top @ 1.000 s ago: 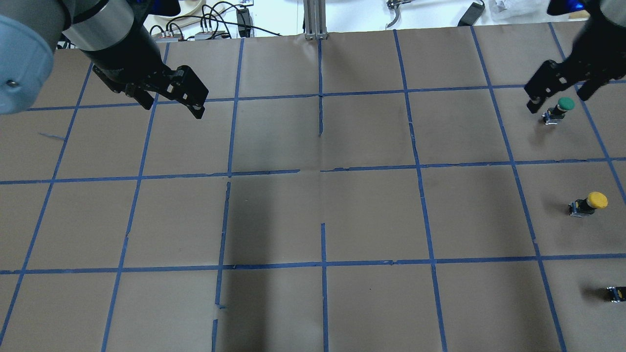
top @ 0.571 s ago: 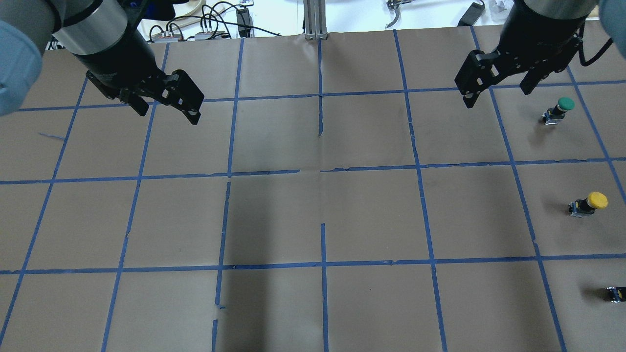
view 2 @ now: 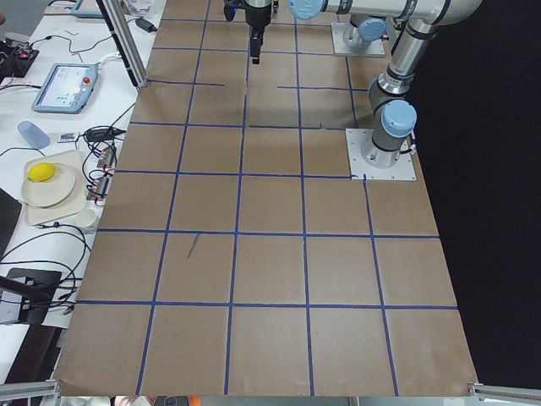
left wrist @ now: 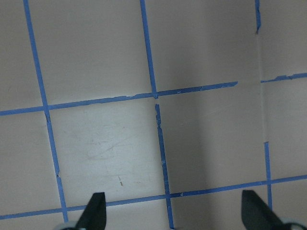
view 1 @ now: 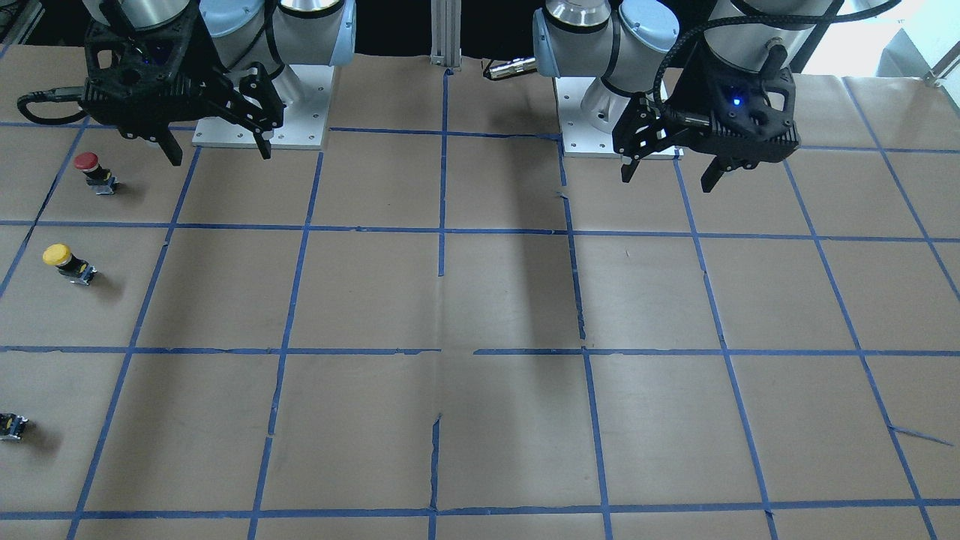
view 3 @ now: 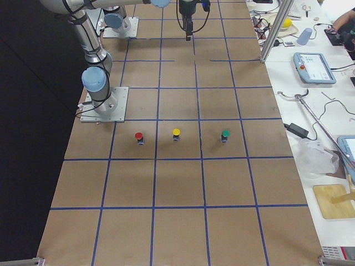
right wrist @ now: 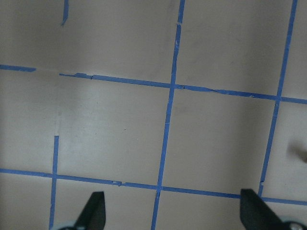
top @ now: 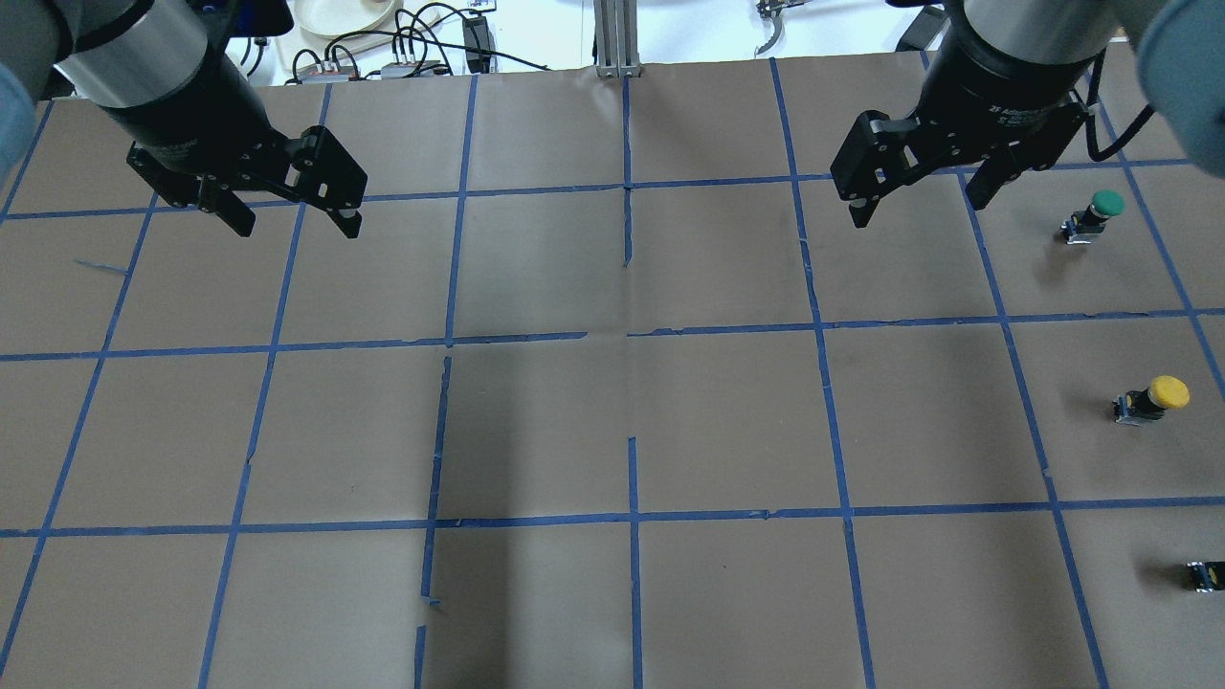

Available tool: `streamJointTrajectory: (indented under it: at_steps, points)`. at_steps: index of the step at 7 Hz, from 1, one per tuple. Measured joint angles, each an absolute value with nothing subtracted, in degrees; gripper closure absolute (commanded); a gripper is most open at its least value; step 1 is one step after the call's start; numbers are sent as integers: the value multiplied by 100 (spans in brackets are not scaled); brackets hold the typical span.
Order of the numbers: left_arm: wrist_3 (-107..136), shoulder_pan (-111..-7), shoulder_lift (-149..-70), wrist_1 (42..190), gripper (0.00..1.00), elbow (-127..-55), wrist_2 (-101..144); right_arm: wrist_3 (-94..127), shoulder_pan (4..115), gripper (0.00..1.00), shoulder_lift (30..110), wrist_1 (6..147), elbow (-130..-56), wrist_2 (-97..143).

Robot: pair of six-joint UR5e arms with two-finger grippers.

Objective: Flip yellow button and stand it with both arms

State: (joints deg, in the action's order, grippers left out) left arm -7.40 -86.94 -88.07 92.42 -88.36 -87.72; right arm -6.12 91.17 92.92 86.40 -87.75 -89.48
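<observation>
The yellow button (top: pixel 1153 396) stands on the brown table near the right edge, cap on top; it also shows in the front view (view 1: pixel 66 261) and the right side view (view 3: pixel 176 134). My right gripper (top: pixel 919 211) is open and empty, in the air, well to the far left of the button. It also shows in the front view (view 1: pixel 219 156) and in its wrist view (right wrist: pixel 173 211). My left gripper (top: pixel 295 228) is open and empty over the far left of the table, also in the front view (view 1: pixel 666 181) and its wrist view (left wrist: pixel 175 213). Both wrist views show only bare paper and tape lines.
A green-capped button (top: pixel 1101 211) stands beyond the yellow one and a red-capped button (view 1: pixel 94 169) stands on its robot side. A small black body (top: pixel 1206 574) is cut off by the frame edge. The table (top: pixel 632 421) is brown paper with a blue tape grid. Cables and clutter lie beyond the far edge.
My right gripper has swung left, away from the green button and in from the right edge. My left gripper has moved left. Both have stayed open. The buttons have not moved.
</observation>
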Motion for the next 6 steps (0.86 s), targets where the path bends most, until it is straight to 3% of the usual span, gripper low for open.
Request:
streamJointTrajectory:
  at_steps: [6]
  points:
    - [-326, -8759, -8905, 9234, 0, -8735, -9117, -606, 9129, 1, 9290, 8639, -8780, -8945]
